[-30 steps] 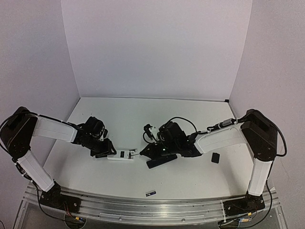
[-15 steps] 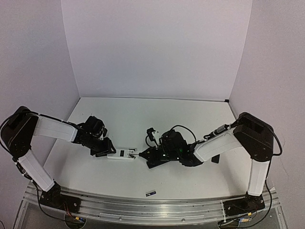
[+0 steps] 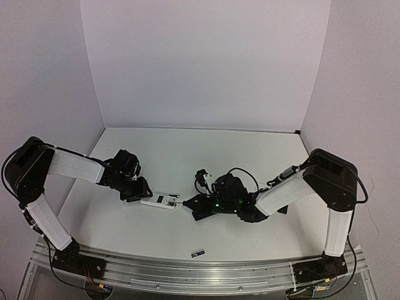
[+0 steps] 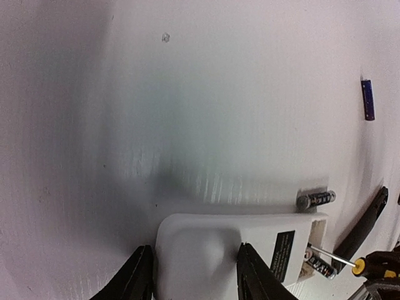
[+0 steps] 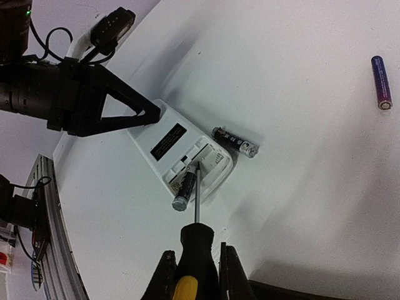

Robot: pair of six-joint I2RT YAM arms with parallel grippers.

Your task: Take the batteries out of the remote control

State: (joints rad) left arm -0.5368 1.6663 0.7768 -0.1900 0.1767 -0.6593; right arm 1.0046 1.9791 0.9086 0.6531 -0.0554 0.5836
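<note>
Though its handle is cropped, right pincer (image 5: 197, 251) clamps the screwdriver (image 5: 195, 232)

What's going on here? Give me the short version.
The left tool clamps one end of the white remote, which lies back side up with its battery bay open. The right tool grips a screwdriver whose tip sits in the bay against a battery tilted partway out. A second battery lies on the table right beside the remote, and a third battery lies farther off. The tilted cell is not yet out.
</note>
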